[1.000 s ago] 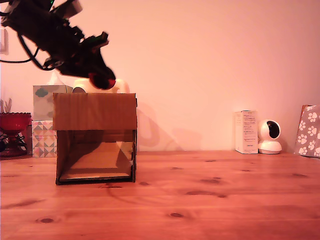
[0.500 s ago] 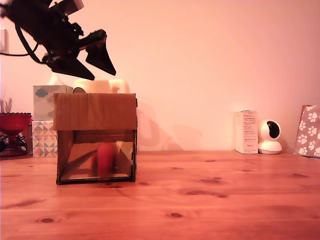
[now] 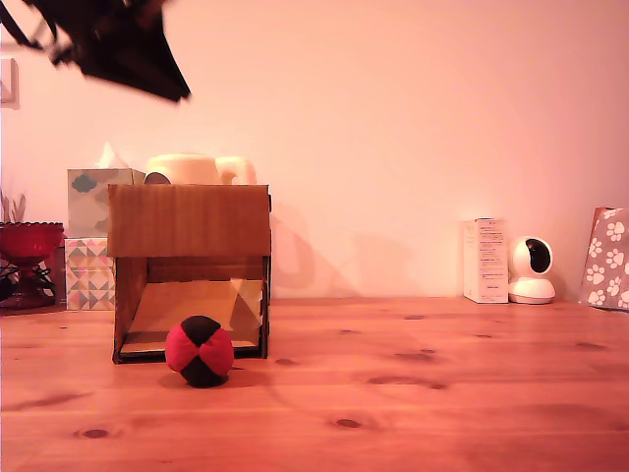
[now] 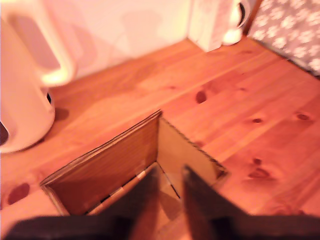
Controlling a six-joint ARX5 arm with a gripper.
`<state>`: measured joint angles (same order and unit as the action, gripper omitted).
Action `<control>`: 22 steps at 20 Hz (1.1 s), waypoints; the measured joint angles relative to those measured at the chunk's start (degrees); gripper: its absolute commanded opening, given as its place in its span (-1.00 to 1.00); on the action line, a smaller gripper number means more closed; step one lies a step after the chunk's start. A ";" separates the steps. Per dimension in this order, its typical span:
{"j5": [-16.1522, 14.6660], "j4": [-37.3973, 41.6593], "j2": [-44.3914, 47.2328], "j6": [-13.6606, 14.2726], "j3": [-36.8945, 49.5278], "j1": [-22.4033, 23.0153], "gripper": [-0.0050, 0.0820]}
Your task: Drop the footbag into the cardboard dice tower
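Since footbag (image 3: 200, 351) rests on table (image 3: 413, 393) just outside near opening of cardboard dice tower (image 3: 189, 270), ramp evidently delivered it out. Gripper (image 4: 167, 192) hangs high above tower's open top, fingers slightly parted, empty.

The arm (image 3: 93, 39) is black and angular, its hand (image 4: 167, 202) ending in two dark tapered fingers (image 4: 197, 200).
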<state>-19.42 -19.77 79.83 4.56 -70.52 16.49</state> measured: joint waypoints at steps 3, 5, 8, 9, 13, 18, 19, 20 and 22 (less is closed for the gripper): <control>-1.79 4.11 -2.78 0.13 4.26 0.00 -0.94; -2.54 5.55 -6.10 -0.11 9.40 0.02 -0.94; -2.69 11.54 -9.73 -1.16 16.11 0.31 -0.94; -2.71 13.97 -10.91 -2.12 18.58 0.35 -0.94; -2.75 20.74 -17.92 -4.68 30.77 1.14 -0.94; -2.86 22.01 -24.48 -6.95 39.76 1.53 -0.94; -2.82 22.03 -25.24 -7.80 41.46 1.81 -0.94; -2.75 22.08 -25.49 -8.55 43.15 2.14 -0.94; -2.78 21.70 -25.18 -8.76 46.49 3.63 -0.94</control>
<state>-22.20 1.93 54.65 -4.21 -24.03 20.12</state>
